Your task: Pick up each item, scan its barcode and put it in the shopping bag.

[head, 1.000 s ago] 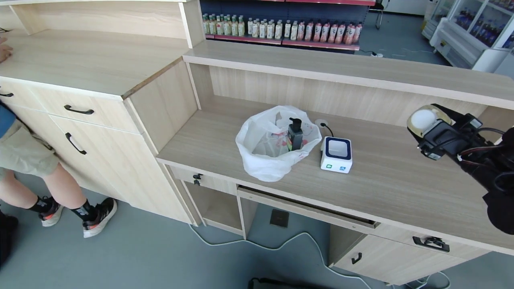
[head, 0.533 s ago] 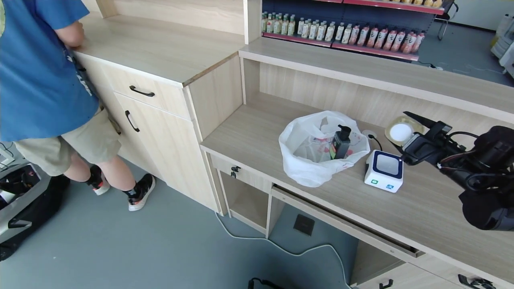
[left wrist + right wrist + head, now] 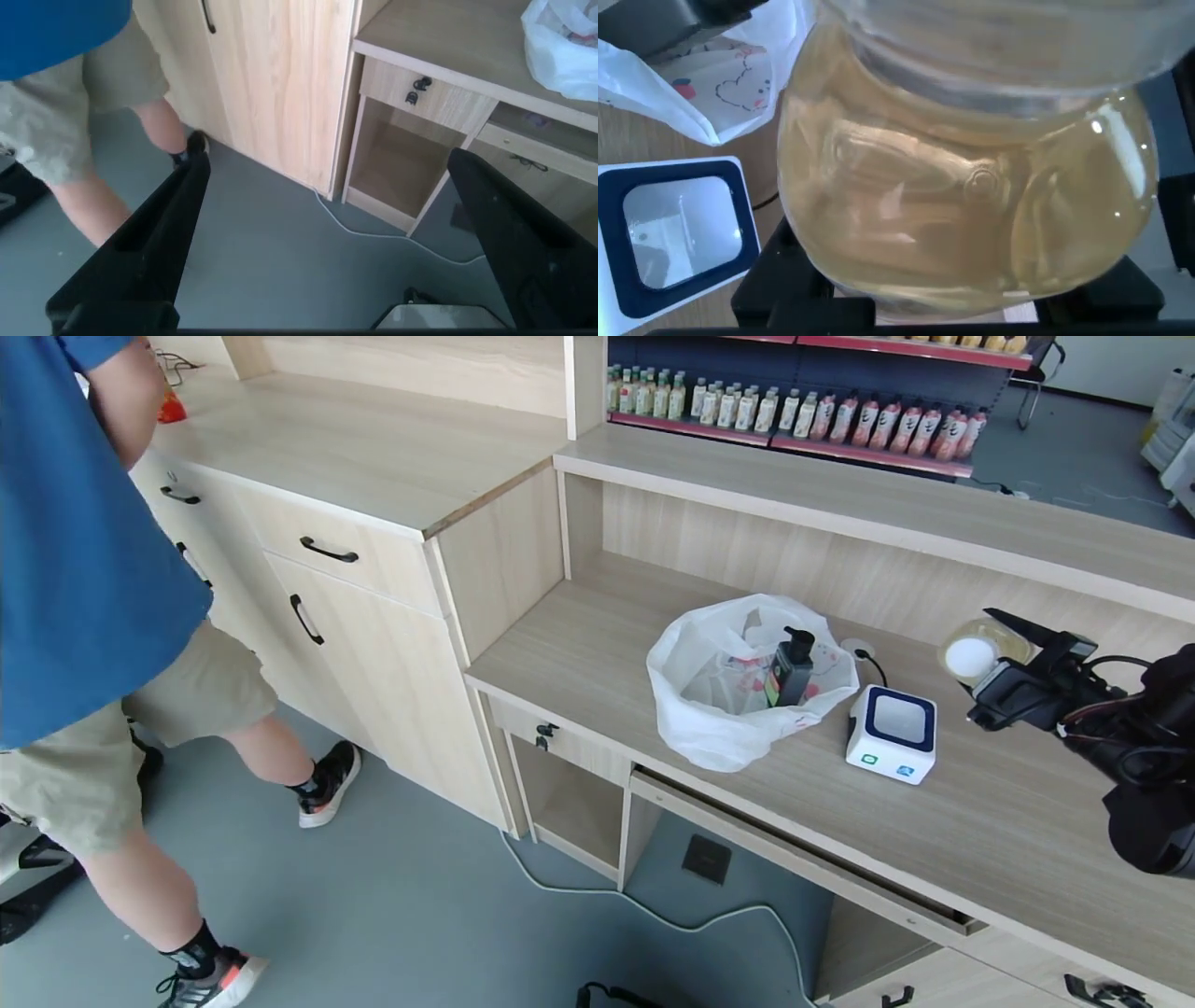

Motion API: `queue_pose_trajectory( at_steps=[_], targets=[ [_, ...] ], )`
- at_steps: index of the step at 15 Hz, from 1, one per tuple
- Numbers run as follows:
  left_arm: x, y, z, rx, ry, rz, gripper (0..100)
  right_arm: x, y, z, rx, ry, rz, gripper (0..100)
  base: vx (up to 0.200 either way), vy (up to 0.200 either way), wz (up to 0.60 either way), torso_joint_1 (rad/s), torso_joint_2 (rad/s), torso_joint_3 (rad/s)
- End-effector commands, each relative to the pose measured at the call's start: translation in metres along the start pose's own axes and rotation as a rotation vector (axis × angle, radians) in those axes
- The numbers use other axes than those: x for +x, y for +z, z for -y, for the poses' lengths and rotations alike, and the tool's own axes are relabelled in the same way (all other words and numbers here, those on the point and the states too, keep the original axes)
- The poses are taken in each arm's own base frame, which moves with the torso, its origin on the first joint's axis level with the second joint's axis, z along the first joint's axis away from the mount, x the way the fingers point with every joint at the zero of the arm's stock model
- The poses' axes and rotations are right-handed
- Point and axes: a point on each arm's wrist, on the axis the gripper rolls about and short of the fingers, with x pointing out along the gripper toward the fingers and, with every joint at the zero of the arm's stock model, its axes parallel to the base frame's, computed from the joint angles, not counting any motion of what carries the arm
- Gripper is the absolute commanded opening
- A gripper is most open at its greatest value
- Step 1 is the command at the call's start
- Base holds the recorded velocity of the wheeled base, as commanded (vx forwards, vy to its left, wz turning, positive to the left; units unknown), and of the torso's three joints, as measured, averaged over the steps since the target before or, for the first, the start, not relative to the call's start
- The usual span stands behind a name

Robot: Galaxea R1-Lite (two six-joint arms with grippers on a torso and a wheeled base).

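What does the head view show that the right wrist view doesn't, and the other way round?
Head view: drink bottles on the far shelf and the white lid on the jar held in the right gripper. Right wrist view: the jar's clear body and yellowish contents, close up. Both: the jar, the black pump bottle, the white scanner and the shopping bag on the wooden counter.
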Motion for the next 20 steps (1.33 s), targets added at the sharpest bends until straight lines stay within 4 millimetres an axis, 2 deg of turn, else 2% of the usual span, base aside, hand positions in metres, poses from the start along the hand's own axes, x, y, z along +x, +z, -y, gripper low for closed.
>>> queue_pose_trajectory(
  at_steps=[1,3,10,17,20],
  targets=[
    [0.0,0.0,0.0,0.0,0.001,0.001,100,-0.004,-0.008,-0.005,0.006,0.017,-0.026,0,0.0,0.0,0.0,0.0,0.0,0.0],
    [0.0,0.0,0.0,0.001,0.001,0.001,100,-0.009,-0.01,-0.016,0.029,0.056,-0.031,0,0.0,0.0,0.0,0.0,0.0,0.0],
    [0.0,0.0,0.0,0.0,0.001,0.001,100,-0.016,-0.021,-0.036,0.002,0.125,-0.03,0,0.0,0.0,0.0,0.0,0.0,0.0],
    [0.0,0.0,0.0,0.0,0.001,0.001,100,-0.013,-0.028,-0.052,0.021,0.154,-0.039,0,0.0,0.0,0.0,0.0,0.0,0.0],
    [0.0,0.0,0.0,0.0,0.001,0.001,100,-0.004,-0.033,-0.054,0.02,0.139,-0.031,0,0.0,0.0,0.0,0.0,0.0,0.0]
  ],
)
